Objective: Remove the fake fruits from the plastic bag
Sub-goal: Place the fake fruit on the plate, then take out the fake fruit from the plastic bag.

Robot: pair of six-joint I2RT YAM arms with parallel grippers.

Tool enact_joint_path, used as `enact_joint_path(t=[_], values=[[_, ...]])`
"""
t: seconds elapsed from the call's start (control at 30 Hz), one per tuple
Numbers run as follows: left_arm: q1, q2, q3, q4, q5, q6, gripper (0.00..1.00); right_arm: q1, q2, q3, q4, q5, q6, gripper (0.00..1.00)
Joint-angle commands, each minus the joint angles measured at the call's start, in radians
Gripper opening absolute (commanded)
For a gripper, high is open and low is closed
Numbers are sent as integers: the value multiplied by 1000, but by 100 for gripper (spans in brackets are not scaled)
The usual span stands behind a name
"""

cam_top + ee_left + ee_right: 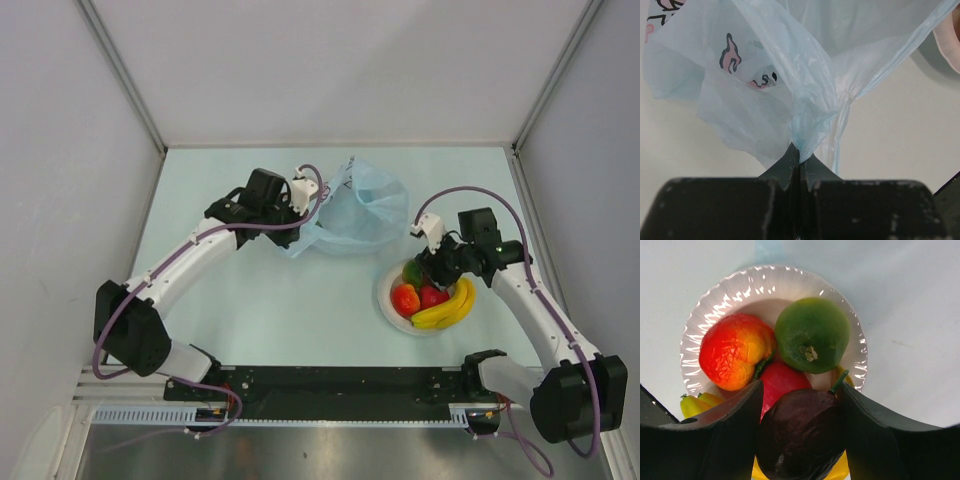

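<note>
Probably light, hard and slippery, the dark purple fruit sits clasped across its middle by the right gripper, over the white plate at 4 o'clock from the limp plastic bag, whose thin film the left gripper pinches tight.

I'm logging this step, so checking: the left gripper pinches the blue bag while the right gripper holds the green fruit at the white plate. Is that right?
Not quite. The right gripper holds the dark purple fruit, not the green one; the green fruit lies on the plate, as the right wrist view shows. The left gripper does pinch the blue bag.
</note>
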Motion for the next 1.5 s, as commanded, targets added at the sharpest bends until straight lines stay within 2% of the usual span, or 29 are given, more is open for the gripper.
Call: enact_joint_path(t=[0.0, 0.17, 0.2, 0.27, 0.33, 0.4, 0.5, 0.57, 0.63, 0.77, 0.9, 1.07, 1.13, 1.2, 1.3, 1.4, 1.47], values=[[6, -12, 14, 22, 30, -13, 0, -6, 24, -27, -18, 77, -7, 54], [6, -15, 9, 21, 29, -11, 0, -6, 11, -29, -15, 43, -13, 69], [6, -17, 8, 19, 29, -10, 0, -7, 5, -30, -10, 31, -13, 79], [6, -18, 3, 21, 27, -11, 0, -3, -16, -29, -1, 22, -5, 91], [6, -18, 4, 16, 29, -11, 0, -3, -35, -16, 10, 4, 5, 97], [6, -18, 3, 13, 27, -10, 0, 7, -61, 23, 7, -16, 31, 98], [6, -27, 3, -5, 29, 2, 0, 23, -82, 103, 13, -81, 87, 98], [6, -50, -2, -25, 29, 10, 0, 56, -85, 175, 75, -99, 195, 97], [6, -84, -6, -49, 33, 25, 0, 83, -73, 229, 139, -122, 318, 90], [6, -141, -8, -86, 30, 47, 0, 221, 0, 281, 321, -128, 412, 76], [6, -187, -2, -131, 38, 77, 0, 338, 146, 287, 468, -128, 410, 63], [6, -256, -8, -206, 21, 159, 0, 410, 451, 312, 672, -41, 504, 54], [8, -296, -40, -200, -15, 176, 0, 427, 574, 330, 728, -27, 524, 53], [9, -320, -89, -189, -48, 180, 0, 474, 629, 332, 748, -15, 414, 54], [43, -324, -133, -166, -108, 159, 0, 530, 689, 329, 635, -38, 305, 55], [95, -317, -141, -131, -143, 118, 0, 576, 657, 258, 660, -50, 346, 56], [120, -310, -132, -126, -126, 90, 0, 579, 628, 240, 747, 0, 459, 59]])
